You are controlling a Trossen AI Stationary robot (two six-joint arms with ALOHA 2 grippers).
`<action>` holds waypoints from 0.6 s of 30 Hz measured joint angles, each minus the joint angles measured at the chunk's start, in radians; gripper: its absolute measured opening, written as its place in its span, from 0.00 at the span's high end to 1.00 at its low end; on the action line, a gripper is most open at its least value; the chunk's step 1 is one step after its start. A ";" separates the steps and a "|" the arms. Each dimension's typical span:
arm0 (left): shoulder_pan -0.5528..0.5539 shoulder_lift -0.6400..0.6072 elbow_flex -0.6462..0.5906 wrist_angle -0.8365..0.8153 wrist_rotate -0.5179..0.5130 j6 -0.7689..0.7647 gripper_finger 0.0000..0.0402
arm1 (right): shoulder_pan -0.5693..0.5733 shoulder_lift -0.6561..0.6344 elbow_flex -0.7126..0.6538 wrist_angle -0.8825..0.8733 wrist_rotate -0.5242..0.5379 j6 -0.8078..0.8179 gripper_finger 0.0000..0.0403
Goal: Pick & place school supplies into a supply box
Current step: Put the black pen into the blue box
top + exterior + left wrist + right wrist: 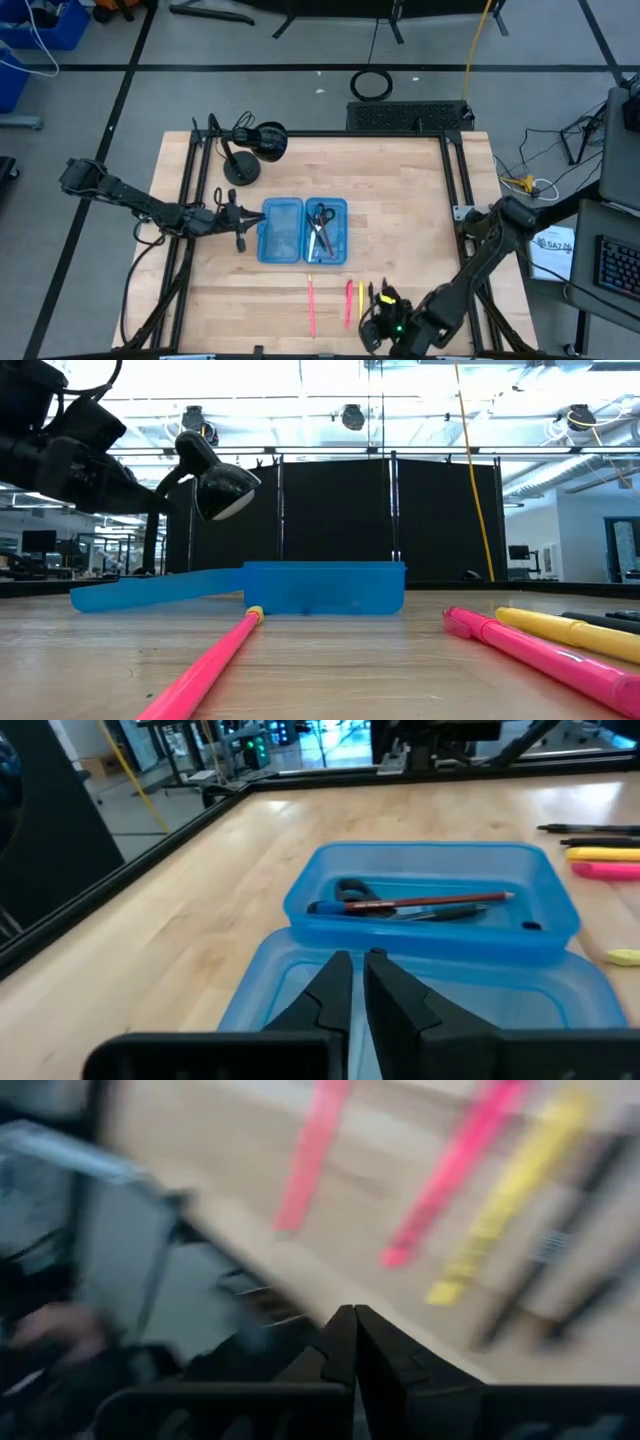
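Observation:
The blue supply box (303,231) lies open mid-table, its two halves side by side. The right half (440,885) holds black-handled scissors (322,216) and a red-brown pencil (430,903); the left half (282,232) shows nothing inside. Two pink pens (311,306) (349,301), a yellow marker (361,300) and black pens (560,1250) lie near the table's near edge. My left gripper (243,222) (358,968) hovers shut at the box's left edge. My right gripper (383,308) (352,1318) is shut, raised over the near edge by the pens.
A black round-based desk lamp (243,150) stands beyond the box, toward the far left; its head (222,488) hangs above the table. Black frame rails run along the table's left and right sides. Bare wood lies right of the box and left of the pens.

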 joint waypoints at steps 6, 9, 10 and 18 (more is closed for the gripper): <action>0.000 0.000 0.000 0.006 0.009 -0.016 0.92 | -0.007 0.031 0.000 -0.273 -0.195 0.208 1.00; 0.000 0.000 0.000 0.012 0.009 -0.014 0.94 | -0.007 0.032 0.000 -0.301 -0.239 0.186 1.00; 0.000 0.000 0.000 0.016 0.009 -0.013 0.94 | -0.007 0.031 0.000 -0.296 -0.222 0.175 0.99; 0.000 0.000 0.000 0.025 0.014 -0.016 0.99 | -0.026 0.031 -0.018 -0.273 -0.142 0.166 0.79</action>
